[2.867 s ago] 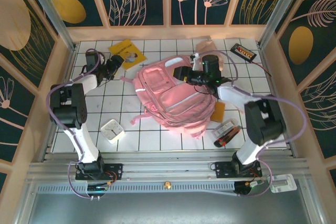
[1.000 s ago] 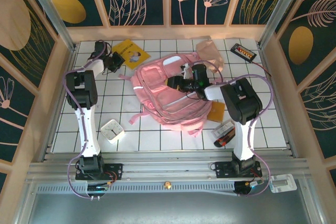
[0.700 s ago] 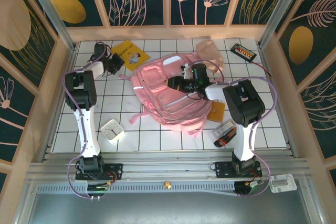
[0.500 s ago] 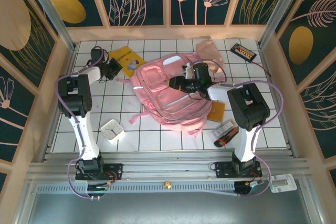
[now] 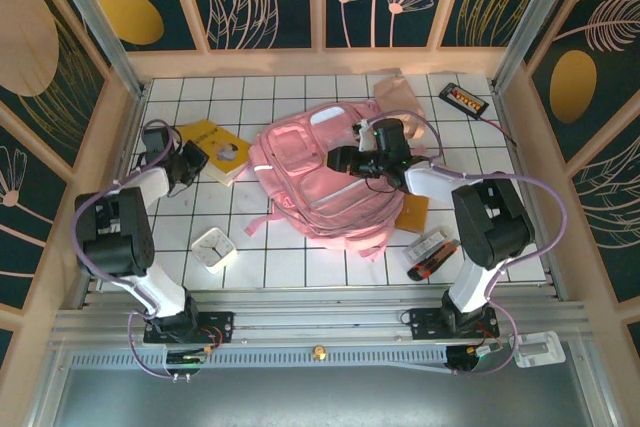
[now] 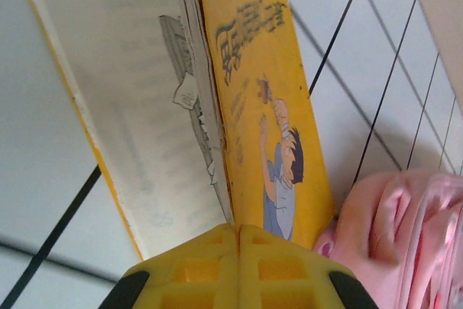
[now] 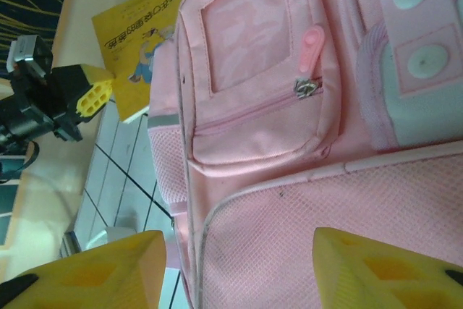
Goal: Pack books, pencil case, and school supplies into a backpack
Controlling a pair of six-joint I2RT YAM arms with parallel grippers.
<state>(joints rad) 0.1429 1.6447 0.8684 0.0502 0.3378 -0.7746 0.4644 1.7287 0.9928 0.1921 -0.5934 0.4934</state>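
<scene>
Backpack (image 5: 300, 187), one, pink, lies on the surface (image 5: 330, 265). One yellow booklet (image 6: 278, 70) is just beside its left, and one orange notebook (image 5: 415, 213) is at its right edge. The left tool (image 6: 237, 233) is clenched on the booklet's edge. The right tool (image 7: 239, 244), half spread, hovers over the backpack, grasping nothing.

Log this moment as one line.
left fingers: shut on yellow booklet, beside backpack | right fingers: open, over backpack | status: booklet not yet in backpack

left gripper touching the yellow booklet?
Touching. Left wrist view: the left gripper, shut, clamps the edge of the yellow booklet, with no gap showing.
</scene>
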